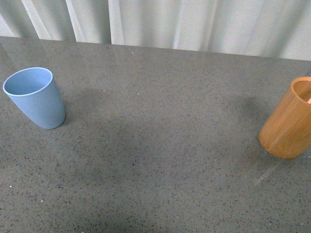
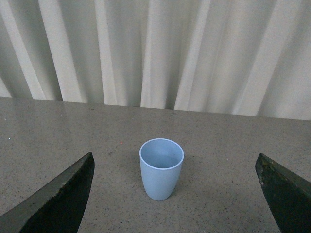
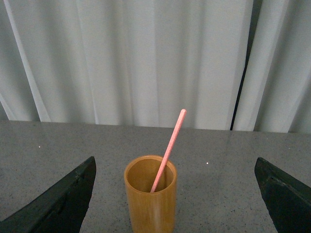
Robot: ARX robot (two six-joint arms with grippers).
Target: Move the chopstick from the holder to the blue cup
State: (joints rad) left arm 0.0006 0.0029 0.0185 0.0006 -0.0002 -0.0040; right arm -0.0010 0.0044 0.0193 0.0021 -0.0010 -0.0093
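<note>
In the front view we are looking across a grey speckled table (image 1: 155,160) toward a pale curtain (image 1: 194,22). The blue cup (image 1: 34,97) is standing upright near the table's left side, with its open mouth showing. The wooden holder (image 1: 287,119) is standing at the far right, partly cut off by the frame edge. The two are sitting well apart.

In the left wrist view we are facing the cup straight on. The left gripper (image 2: 173,158) is hanging with its jaws spread wide, one dark jaw showing at each lower corner. The cup is sitting in the gap between them, farther out and touching neither.

In the right wrist view we are facing the holder, which is standing upright on the table before the curtain. The pink chopstick (image 3: 168,145) is resting inside it, with its lower end down in the holder. Its upper part is leaning at a tilt and sticking up well past the rim. The right gripper (image 3: 175,158) is also holding its jaws wide apart and gripping nothing. The holder is sitting centred in the gap, apart from both jaws.
</note>
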